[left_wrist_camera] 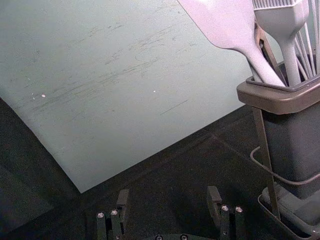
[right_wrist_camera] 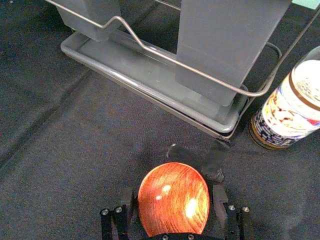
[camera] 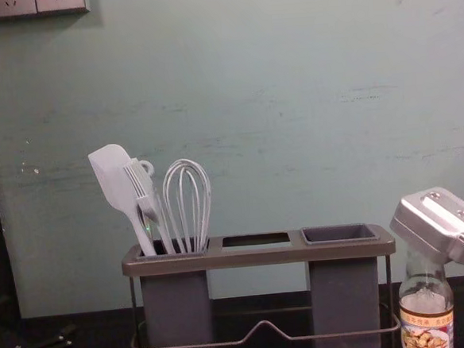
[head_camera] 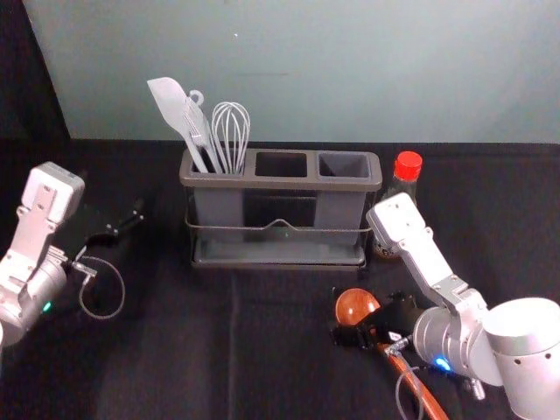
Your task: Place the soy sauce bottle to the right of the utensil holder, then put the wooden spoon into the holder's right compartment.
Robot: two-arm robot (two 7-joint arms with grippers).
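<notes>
The wooden spoon [head_camera: 356, 306] lies on the dark cloth in front of the holder's right end, its handle running toward the near right. My right gripper [head_camera: 374, 327] is low over it. In the right wrist view, the right gripper [right_wrist_camera: 174, 202] is open, with the spoon's bowl [right_wrist_camera: 173, 200] between its fingers. Upright beside the right end of the utensil holder [head_camera: 280, 184] stands the soy sauce bottle [head_camera: 408, 166], partly behind the right arm. The holder's right compartment [camera: 340, 233] holds nothing. My left gripper [head_camera: 115, 233] hangs at the left, open in the left wrist view [left_wrist_camera: 167, 202].
A spatula [camera: 113, 178], a brush [camera: 143, 184] and a whisk [camera: 187, 193] stand in the holder's left compartment. Behind the table rises a pale wall [head_camera: 306, 70]. The holder's wire rail [right_wrist_camera: 145, 47] and base tray [right_wrist_camera: 150, 85] are close ahead of the right gripper.
</notes>
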